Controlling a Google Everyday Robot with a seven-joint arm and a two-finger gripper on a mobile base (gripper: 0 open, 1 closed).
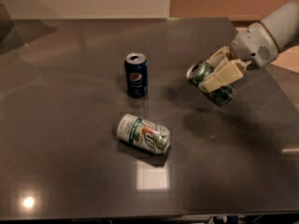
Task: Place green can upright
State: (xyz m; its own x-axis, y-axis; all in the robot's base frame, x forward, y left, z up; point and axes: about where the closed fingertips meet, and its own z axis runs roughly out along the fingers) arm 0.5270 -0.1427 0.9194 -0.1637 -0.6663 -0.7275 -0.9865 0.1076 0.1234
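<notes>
The green can (223, 95) is dark green with pale markings and a silver top (195, 70). My gripper (217, 72) is shut on it at the right of the table. It holds the can in the air above the dark tabletop (70, 139), tilted, with the silver top pointing up and to the left. The can's shadow lies on the table below it. The cream fingers (219, 78) cross the can's upper body and hide part of it.
A dark blue Pepsi can (136, 75) stands upright left of the gripper. A white can with a green-and-red logo (143, 133) lies on its side nearer the front. The table's right edge (273, 78) runs close behind the arm.
</notes>
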